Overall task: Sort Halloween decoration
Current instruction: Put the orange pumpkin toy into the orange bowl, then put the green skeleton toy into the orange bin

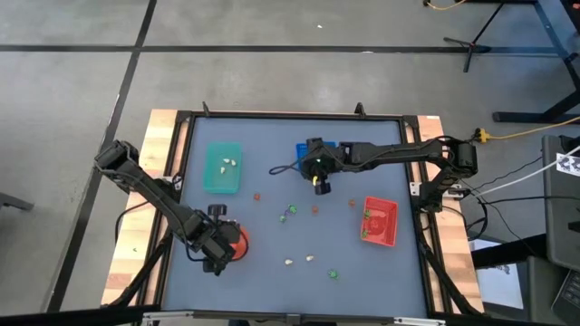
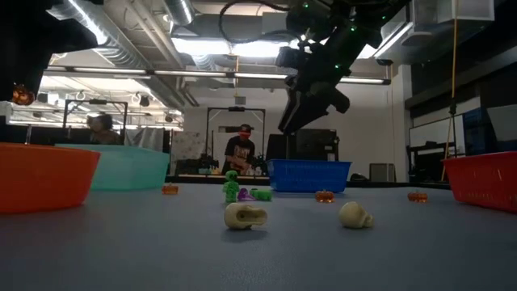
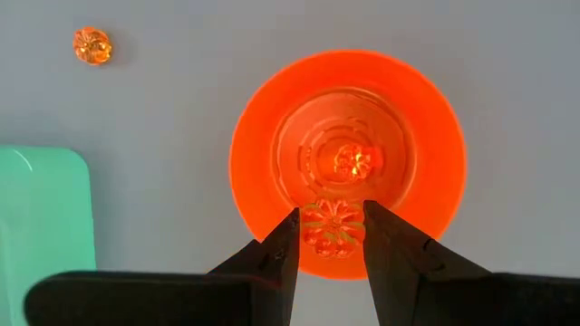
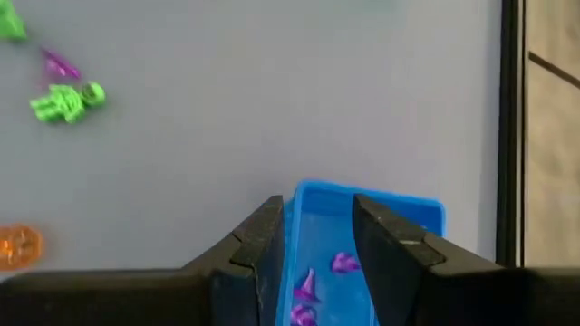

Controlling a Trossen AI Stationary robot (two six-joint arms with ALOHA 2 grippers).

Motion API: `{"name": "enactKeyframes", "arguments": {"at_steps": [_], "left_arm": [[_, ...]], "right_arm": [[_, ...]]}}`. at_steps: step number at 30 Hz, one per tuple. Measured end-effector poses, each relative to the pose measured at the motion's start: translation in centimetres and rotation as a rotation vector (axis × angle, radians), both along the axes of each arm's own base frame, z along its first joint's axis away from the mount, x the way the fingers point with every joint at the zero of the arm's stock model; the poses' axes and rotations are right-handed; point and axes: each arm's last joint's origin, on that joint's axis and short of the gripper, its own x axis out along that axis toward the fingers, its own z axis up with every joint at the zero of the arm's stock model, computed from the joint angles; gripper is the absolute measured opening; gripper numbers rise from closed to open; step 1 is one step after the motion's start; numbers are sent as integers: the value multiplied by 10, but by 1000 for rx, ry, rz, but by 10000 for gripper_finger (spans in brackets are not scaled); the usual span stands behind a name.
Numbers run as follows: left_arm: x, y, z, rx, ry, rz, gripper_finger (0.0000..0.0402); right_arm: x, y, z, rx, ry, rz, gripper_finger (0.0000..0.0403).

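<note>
My left gripper (image 1: 217,246) hangs over the orange round bowl (image 3: 272,118) at the table's near left, shut on an orange pumpkin trinket (image 3: 333,226). A second pumpkin (image 3: 355,161) lies on the bowl's floor. My right gripper (image 1: 319,178) is open and empty above the blue tray (image 4: 399,210), which holds purple trinkets (image 4: 344,263). It also shows in the low view (image 2: 303,109). Loose trinkets lie on the mat: a green skeleton (image 4: 68,101), a purple piece (image 4: 59,65), pumpkins (image 2: 325,196) and cream skulls (image 2: 245,216). My left gripper pinches the pumpkin trinket by its two opposite sides (image 3: 308,228) between its fingertips (image 3: 288,237). The fingers point down from above. The pumpkin is lifted clear, above the near part of the bowl.
The teal tray (image 1: 222,167) with cream pieces stands at the far left, and the red tray (image 1: 381,220) with a few pieces stands at the right. More trinkets lie scattered across the mat's middle and near part (image 1: 311,258). People show in the room behind (image 2: 240,149).
</note>
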Motion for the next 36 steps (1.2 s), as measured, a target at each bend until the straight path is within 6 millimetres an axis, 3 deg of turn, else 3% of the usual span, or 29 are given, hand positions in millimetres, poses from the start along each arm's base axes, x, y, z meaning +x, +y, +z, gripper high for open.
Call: {"name": "enactKeyframes", "arguments": {"at_steps": [13, 19, 26, 36], "left_arm": [[1, 1, 0, 19, -21, 26, 86], [1, 2, 0, 34, -53, 99, 119], [1, 2, 1, 34, -54, 100, 152], [4, -1, 1, 8, -86, 101, 156]], "right_arm": [[5, 0, 4, 15, -74, 23, 131], [8, 5, 6, 148, -119, 75, 131], [14, 33, 10, 240, -179, 175, 131], [18, 92, 11, 242, -207, 334, 131]]}}
